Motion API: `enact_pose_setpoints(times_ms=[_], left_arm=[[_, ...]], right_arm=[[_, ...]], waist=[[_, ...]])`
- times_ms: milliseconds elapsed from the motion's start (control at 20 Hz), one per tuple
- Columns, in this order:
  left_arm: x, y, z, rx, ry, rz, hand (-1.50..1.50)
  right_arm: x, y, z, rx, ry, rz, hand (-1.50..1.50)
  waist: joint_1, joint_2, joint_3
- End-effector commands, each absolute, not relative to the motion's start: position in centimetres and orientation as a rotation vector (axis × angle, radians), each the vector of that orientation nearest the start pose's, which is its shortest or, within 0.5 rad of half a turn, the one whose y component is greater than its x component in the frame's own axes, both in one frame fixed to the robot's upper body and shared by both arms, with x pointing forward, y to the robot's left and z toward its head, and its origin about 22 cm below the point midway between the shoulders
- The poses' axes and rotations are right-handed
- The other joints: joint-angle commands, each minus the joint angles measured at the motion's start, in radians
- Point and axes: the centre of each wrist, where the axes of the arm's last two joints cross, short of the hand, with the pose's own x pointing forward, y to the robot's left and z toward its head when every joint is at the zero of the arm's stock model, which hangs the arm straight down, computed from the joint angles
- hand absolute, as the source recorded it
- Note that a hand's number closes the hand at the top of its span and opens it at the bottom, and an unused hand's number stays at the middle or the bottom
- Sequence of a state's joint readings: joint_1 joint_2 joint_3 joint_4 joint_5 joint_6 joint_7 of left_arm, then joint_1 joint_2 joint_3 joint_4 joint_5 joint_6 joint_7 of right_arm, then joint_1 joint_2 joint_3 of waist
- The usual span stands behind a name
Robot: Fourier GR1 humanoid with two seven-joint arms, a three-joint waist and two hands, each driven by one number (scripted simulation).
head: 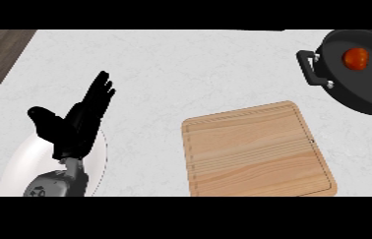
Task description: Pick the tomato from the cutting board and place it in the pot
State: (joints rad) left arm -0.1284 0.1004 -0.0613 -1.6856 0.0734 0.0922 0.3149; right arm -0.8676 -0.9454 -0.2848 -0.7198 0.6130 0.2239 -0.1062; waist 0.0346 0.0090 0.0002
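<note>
- Although the task starts it on the cutting board, the tomato (356,59) lies inside the pot (340,85) at the upper right of the frame, close to the right edge. By my judgement the placing is done.
- Small, round and red-orange with a smooth skin, it is probably light, a little slippery and soft enough to bruise.
- Should it need taking up again, fingers and thumb would best meet on opposite sides of its widest part. They would have to come from above, since the pot's wall bars a sideways approach.
- The pot is dark and partly cut off by the right edge of the frame. Its black handle (312,69) juts out to the left over the table (189,71), a light marbled top.
- The cutting board (258,152), pale wood with a groove round its rim, lies at the lower right, below and left of the pot and apart from it. Nothing lies on it.
- The left robot hand (76,125) shows at the left of the frame, well apart from board and pot. Its fingers are straight and point toward the top, its thumb is spread to the left, and it holds nothing; it is resting.
- Under it at the lower left lies a white plate (16,159), partly hidden by the hand and the grey forearm (54,184).
- The right robot hand shows nowhere.
- The pot's handle is the one thing I see that a reach toward the tomato could knock.
</note>
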Motion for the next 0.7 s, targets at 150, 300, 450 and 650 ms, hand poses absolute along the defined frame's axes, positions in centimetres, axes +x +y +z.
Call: enact_pose_setpoints(times_ms=[150, 300, 450, 650], left_arm=[[27.3, 22.1, 6.2, -0.002, -1.491, -0.019, 0.00], [27.0, 21.2, 5.5, -0.025, -1.477, -0.044, 0.00], [26.6, 23.2, 6.4, -0.020, -1.490, -0.039, 0.00], [27.4, 21.9, 6.3, -0.012, -1.496, -0.027, 0.00]], right_arm=[[38.8, -46.3, 24.5, -0.913, -1.275, 0.512, -1.50], [38.1, -48.0, 22.1, -0.838, -1.236, 0.472, -1.50], [38.8, -47.4, 20.7, -0.733, -1.283, 0.408, -1.50], [38.6, -48.0, 22.2, -0.703, -1.458, 0.177, -1.50]], waist=[[-0.003, 0.001, 0.000], [-0.004, 0.003, 0.001], [-0.004, 0.000, 0.001], [-0.006, 0.003, 0.002]])
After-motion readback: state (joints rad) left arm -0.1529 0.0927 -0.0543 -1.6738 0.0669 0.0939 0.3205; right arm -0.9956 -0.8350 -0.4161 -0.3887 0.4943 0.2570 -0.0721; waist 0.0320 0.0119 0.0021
